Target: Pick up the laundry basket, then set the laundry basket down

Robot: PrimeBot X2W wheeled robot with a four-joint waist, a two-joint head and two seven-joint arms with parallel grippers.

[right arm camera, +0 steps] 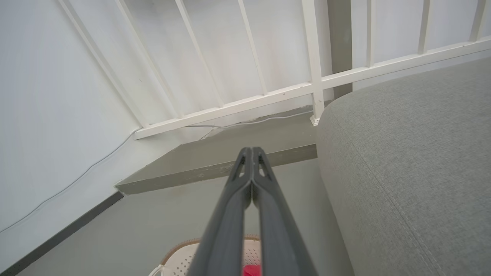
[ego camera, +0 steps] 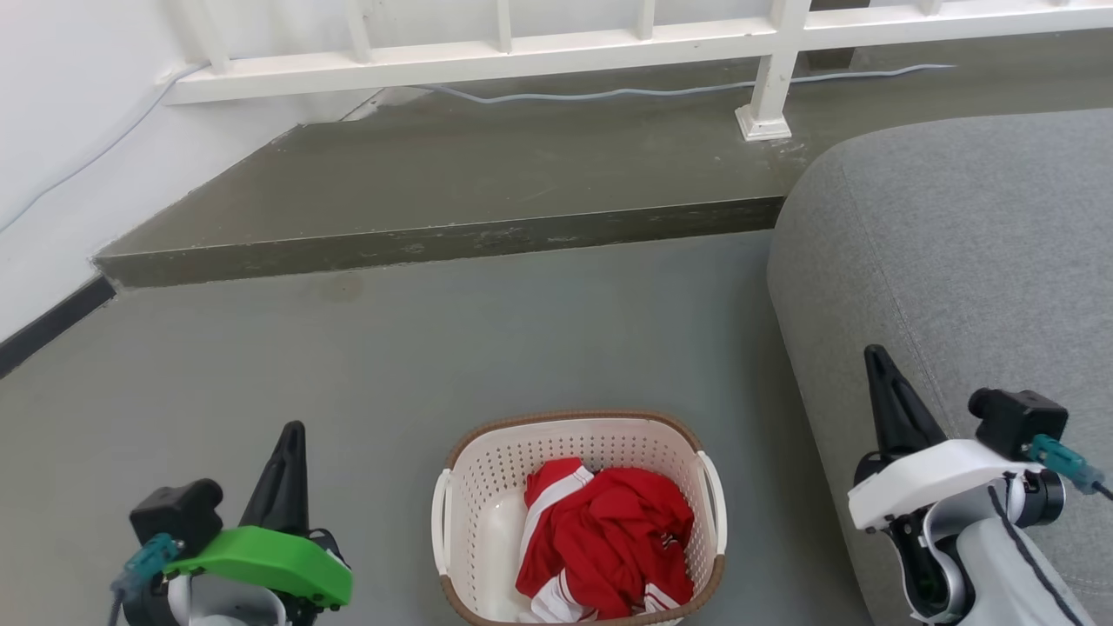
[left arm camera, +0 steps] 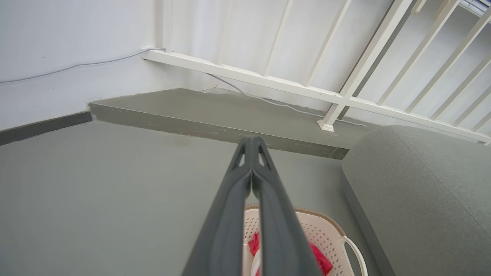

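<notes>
The laundry basket [ego camera: 487, 487] stands on the grey floor at the bottom middle of the head view, cream-white and perforated with a brown rim and white side handles, holding red and white clothes [ego camera: 609, 539]. My left gripper [ego camera: 291, 435] hovers to its left, shut and empty, well apart from it. My right gripper [ego camera: 874, 356] is raised to the basket's right, over the sofa edge, shut and empty. In the left wrist view the shut gripper [left arm camera: 252, 142] points over the basket [left arm camera: 330, 234]. The right wrist view has the gripper [right arm camera: 252, 150] above the basket's rim [right arm camera: 184, 253].
A grey sofa [ego camera: 956, 278] fills the right side, close to the basket. A raised concrete step [ego camera: 452, 235] runs across ahead, with a white railing [ego camera: 765, 87] and a cable [ego camera: 609, 91] behind it. A white wall [ego camera: 52, 174] stands at left.
</notes>
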